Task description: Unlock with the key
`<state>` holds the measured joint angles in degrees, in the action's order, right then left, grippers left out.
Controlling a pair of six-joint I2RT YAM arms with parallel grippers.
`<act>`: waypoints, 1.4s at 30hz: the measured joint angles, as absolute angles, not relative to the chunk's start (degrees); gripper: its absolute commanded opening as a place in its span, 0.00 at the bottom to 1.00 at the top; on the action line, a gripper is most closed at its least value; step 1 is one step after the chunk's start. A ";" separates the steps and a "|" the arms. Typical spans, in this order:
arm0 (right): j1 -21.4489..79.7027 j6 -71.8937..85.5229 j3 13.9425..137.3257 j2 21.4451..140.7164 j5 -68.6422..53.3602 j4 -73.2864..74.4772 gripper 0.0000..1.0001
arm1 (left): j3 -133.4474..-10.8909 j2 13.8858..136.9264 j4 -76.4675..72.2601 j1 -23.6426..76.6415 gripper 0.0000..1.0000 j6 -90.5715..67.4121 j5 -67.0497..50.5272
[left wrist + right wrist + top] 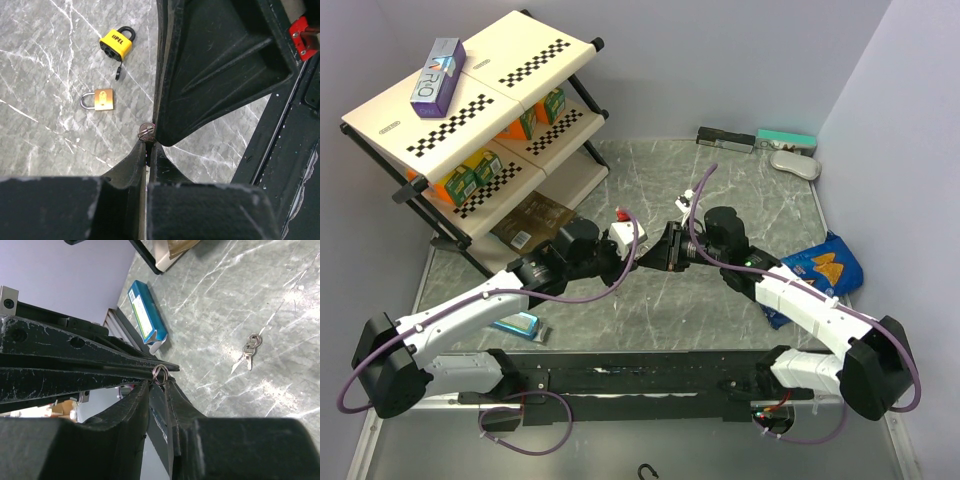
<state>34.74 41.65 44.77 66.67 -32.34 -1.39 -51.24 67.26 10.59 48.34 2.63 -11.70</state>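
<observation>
The grey desk [50,140] has a yellow lock [116,42] and a brass lock [98,99] lying on it, and both look shut. The left end effector [148,145] is clenched on a key [146,132], whose ring pokes out. The right end effector [161,385] meets it tip to tip; I cannot tell if it grips. Spare keys [251,347] lie apart. No key is in a lock yet, so I think the unlocking is not begun.

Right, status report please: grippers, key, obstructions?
Left gripper shut on key ring. Right gripper at it, grip unclear. Yellow padlock, brass padlock on table, unobstructed.
</observation>
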 measured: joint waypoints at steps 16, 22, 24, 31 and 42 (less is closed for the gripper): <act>35.09 41.45 44.80 67.85 -32.08 -1.96 0.27 | -51.24 67.26 11.66 49.52 0.01 3.92 -10.55; 35.11 41.39 44.80 68.18 -31.88 -2.11 0.21 | -51.24 67.35 11.92 50.61 0.01 4.12 -10.11; 35.14 41.30 44.80 68.38 -31.99 -2.44 0.11 | -51.24 67.35 11.97 50.61 0.01 4.23 -9.78; 35.22 41.25 44.82 69.08 -31.86 -3.03 0.00 | -51.24 67.37 12.12 50.85 0.12 4.47 -7.77; 33.61 43.66 37.91 67.26 -29.95 -9.96 0.00 | -52.31 66.35 11.90 49.21 0.94 -1.39 -7.46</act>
